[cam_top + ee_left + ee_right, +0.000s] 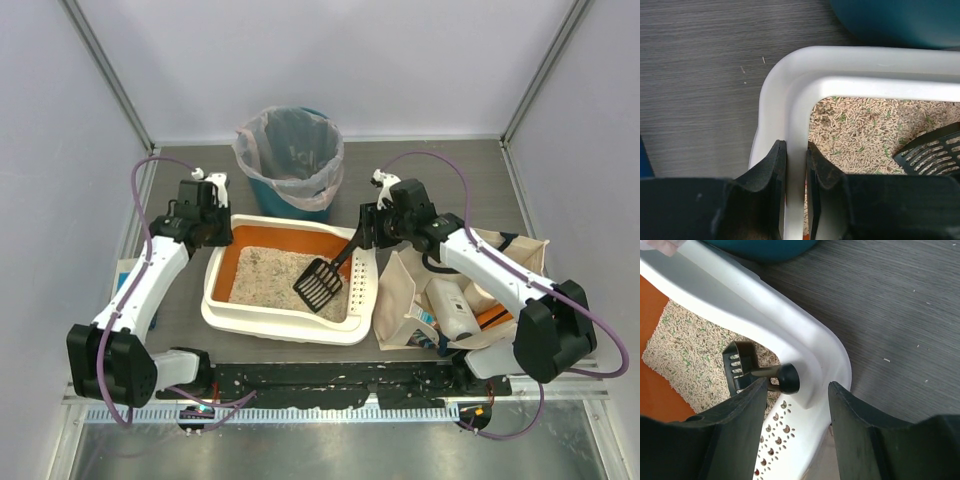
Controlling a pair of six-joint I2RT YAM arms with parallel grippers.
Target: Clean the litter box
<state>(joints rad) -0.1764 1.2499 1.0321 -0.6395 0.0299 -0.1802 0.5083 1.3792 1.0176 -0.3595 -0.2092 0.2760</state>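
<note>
The litter box [288,323] sits in the middle of the desk [450,185], its long side toward the arm bases. It is cream-white outside, with orange inner walls and a bed of pale pellet litter [262,272] across its floor. Its right end carries a perforated rim [362,292]. A black slotted scoop [319,286] lies inside, head down on the litter near the right end, with its handle slanting up to the far right corner, where the knobbed end meets the rim. The left jaws are closed on the box's rim close to its far left corner; in the left wrist view one finger [767,172] is outside the wall, the other is inside above the litter, and the white edge is pinched between them. The right jaws hang over the far right corner and stand open. In the right wrist view the scoop's handle end sits between the two fingers [747,412], close beside one with a clear gap to the other; whether the near one touches it I cannot tell. Just beyond the box's far side stands a teal bin [285,197] lined with clear plastic. Just beside the box's right end, under the right arm [485,262], a beige cloth tote bag [403,290] lies open with a white bottle [455,312] in it.
</note>
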